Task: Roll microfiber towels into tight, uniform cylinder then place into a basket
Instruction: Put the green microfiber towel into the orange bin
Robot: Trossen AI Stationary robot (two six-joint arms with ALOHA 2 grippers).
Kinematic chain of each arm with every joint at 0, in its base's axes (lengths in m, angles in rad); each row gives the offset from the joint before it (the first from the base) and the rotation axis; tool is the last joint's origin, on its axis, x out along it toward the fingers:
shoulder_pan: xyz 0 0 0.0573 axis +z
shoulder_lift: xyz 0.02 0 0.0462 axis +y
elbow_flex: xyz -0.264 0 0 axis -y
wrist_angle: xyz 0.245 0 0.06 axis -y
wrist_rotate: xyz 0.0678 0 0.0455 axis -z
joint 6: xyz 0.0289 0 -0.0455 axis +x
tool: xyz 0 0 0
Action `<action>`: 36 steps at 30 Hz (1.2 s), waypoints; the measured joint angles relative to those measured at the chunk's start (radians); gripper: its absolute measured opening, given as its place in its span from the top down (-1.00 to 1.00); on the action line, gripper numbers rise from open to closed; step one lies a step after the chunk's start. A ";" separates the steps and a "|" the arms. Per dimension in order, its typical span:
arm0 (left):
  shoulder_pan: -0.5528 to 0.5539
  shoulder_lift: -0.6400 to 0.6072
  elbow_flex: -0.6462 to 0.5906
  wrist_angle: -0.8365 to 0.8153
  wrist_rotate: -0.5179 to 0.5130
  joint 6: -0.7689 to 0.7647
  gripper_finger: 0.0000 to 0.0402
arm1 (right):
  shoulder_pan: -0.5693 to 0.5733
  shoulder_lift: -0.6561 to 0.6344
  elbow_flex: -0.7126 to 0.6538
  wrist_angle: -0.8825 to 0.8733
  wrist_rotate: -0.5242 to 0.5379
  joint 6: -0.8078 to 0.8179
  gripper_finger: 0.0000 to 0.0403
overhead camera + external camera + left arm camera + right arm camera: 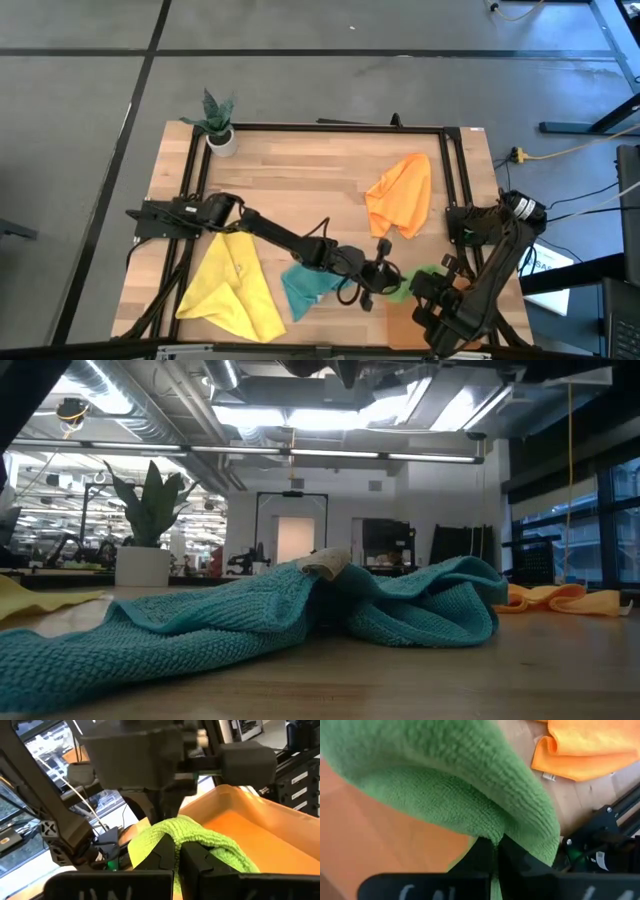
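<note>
My left pincer (177,857) was pinched shut on the green towel (200,845). My right pincer (495,852) was pinched shut on the same green towel too. We both held it up over the basket (270,827), at the near right part of the table (300,170). In my left wrist view the towel sat right at my finger tips, with the orange-brown tray just behind it. In my right wrist view the towel bulged over my fingers like a fat soft hump.

I think this towel was light and very soft. It would flop and bend, and it would not break. It was fuzzy, so it likely would not slip out. I think a roll like this could come loose, so the best place to hold it was at its two ends, with the loose edge tucked under.

A little farther off lay the teal towel (305,290), crumpled in a low heap near the middle front. The yellow towel (232,290) lay spread out to the left. The orange towel (400,195) lay farther back on the right. Far off in the back left corner stood a small plant in a white pot (220,125).
</note>
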 joint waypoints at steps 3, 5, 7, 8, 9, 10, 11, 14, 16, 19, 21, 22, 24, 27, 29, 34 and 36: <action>0.000 0.000 0.000 -0.012 0.001 0.000 1.00 | 0.000 0.000 -0.031 0.013 0.000 0.000 0.95; -0.001 0.000 0.000 -0.032 0.002 -0.005 1.00 | 0.000 0.000 -0.051 0.040 0.000 0.000 0.95; -0.001 0.001 0.000 -0.056 0.003 -0.024 1.00 | 0.000 0.000 -0.074 0.076 0.001 -0.003 0.95; -0.001 0.009 0.001 -0.051 0.006 -0.027 1.00 | 0.000 0.000 -0.087 0.090 0.001 -0.004 0.94; -0.001 0.016 0.001 -0.047 0.010 -0.026 1.00 | 0.000 0.000 -0.100 0.104 0.001 -0.004 0.94; -0.001 0.023 0.001 -0.054 0.015 -0.025 1.00 | 0.000 0.000 -0.112 0.116 0.001 -0.004 0.93; -0.001 0.032 0.001 -0.053 0.027 -0.026 1.00 | 0.000 0.000 -0.124 0.127 0.001 -0.003 0.92; -0.001 0.060 0.001 -0.023 0.031 -0.027 1.00 | 0.000 0.000 -0.152 0.152 0.001 -0.004 0.93; -0.002 0.073 0.001 -0.019 0.030 -0.024 1.00 | 0.000 0.000 -0.169 0.179 0.001 -0.009 0.95; -0.002 0.076 0.001 -0.021 0.030 -0.023 1.00 | 0.006 0.000 -0.182 0.223 0.001 -0.035 0.95; -0.002 0.075 0.001 -0.021 0.030 -0.023 1.00 | 0.011 0.000 -0.182 0.253 0.001 -0.052 0.94; -0.003 0.075 0.001 -0.024 0.030 -0.023 1.00 | 0.013 0.000 -0.182 0.268 0.001 -0.055 0.94; -0.003 0.075 0.001 -0.025 0.030 -0.023 1.00 | 0.019 0.000 -0.182 0.277 0.001 -0.056 0.94; -0.003 0.075 0.001 -0.025 0.030 -0.027 1.00 | 0.026 0.000 -0.182 0.288 0.000 -0.056 0.94; -0.003 0.075 0.001 -0.029 0.044 -0.027 1.00 | 0.034 0.000 -0.182 0.297 -0.011 -0.057 0.94; -0.011 0.075 0.001 -0.031 0.085 -0.026 1.00 | 0.062 0.000 -0.182 0.331 -0.044 -0.059 0.94; -0.015 0.075 0.001 -0.031 0.085 -0.026 1.00 | 0.073 0.000 -0.182 0.357 -0.052 -0.060 0.94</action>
